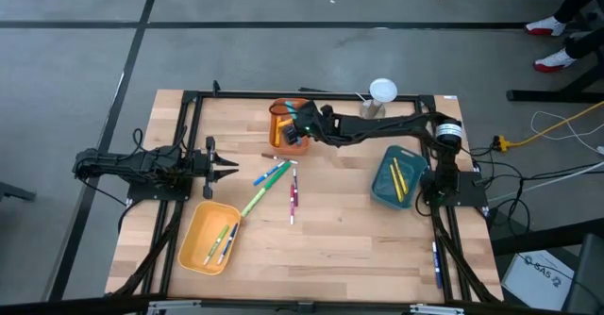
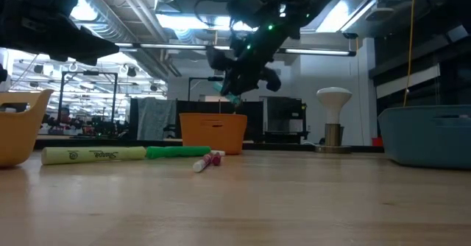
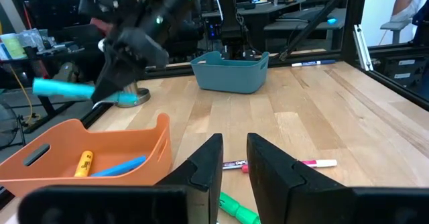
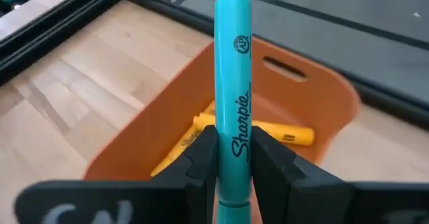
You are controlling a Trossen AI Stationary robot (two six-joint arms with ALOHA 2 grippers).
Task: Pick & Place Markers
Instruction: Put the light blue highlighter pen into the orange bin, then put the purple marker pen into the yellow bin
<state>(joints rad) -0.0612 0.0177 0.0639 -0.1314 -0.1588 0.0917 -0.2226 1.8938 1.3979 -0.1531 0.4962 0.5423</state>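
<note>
The right gripper (image 4: 232, 158) is clamped on a teal Sharpie marker (image 4: 233, 83), holding it above the orange plastic bin (image 4: 315, 103) at the table's far edge. Inside that bin lie two yellow markers (image 4: 281, 134) and a blue marker (image 3: 120, 166), all partly hidden by the bin's wall and the held marker. The left gripper (image 3: 233, 165) waits raised over the wooden table (image 1: 349, 230) on its left side, its fingers set narrowly apart with nothing between them. Loose markers lie mid-table: a long green highlighter (image 2: 110, 154), a green-and-blue pair (image 1: 272, 174) and pink ones (image 1: 293, 194), their number hard to make out. The yellow bin (image 1: 193, 240) and the teal bin (image 1: 382, 178) each hold a few markers, too small to tell apart. A white mushroom-shaped lamp (image 2: 333, 121) stands behind.
</note>
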